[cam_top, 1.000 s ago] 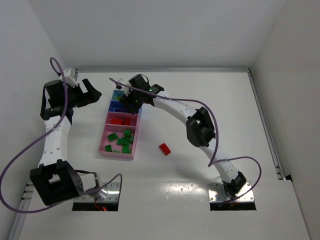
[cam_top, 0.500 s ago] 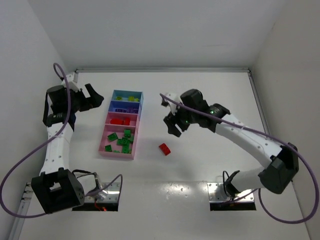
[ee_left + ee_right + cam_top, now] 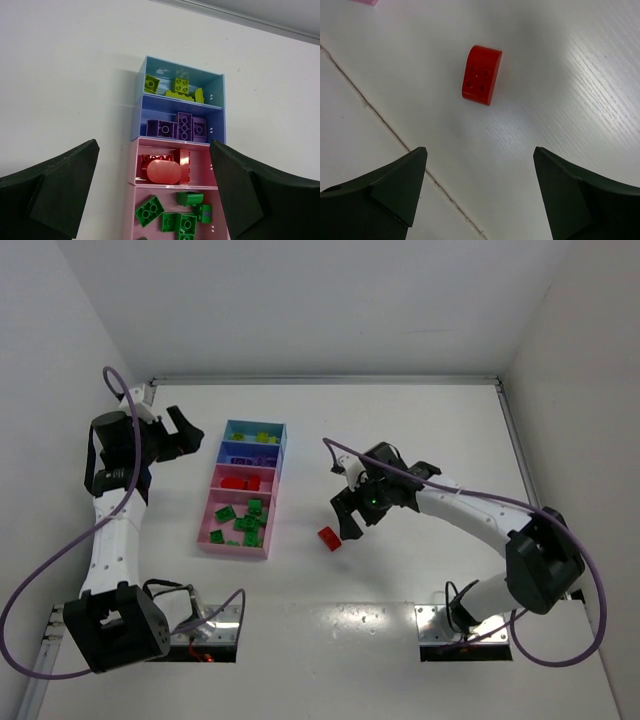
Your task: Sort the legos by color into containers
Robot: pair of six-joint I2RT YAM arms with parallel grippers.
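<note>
Swung away from the containers (image 3: 236,550) since the earlier frame, the right gripper (image 3: 479,150) hovers with fingers (image 3: 380,192) spread, the lone red lego (image 3: 481,75) lying on the surface (image 3: 570,85) just ahead of their gap at upper centre, long axis nearly top-to-bottom.

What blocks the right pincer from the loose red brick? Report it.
Nothing visible does. The right pincer hangs open over the red brick, which lies alone on the white table. The right wrist view shows only table surface between them.
</note>
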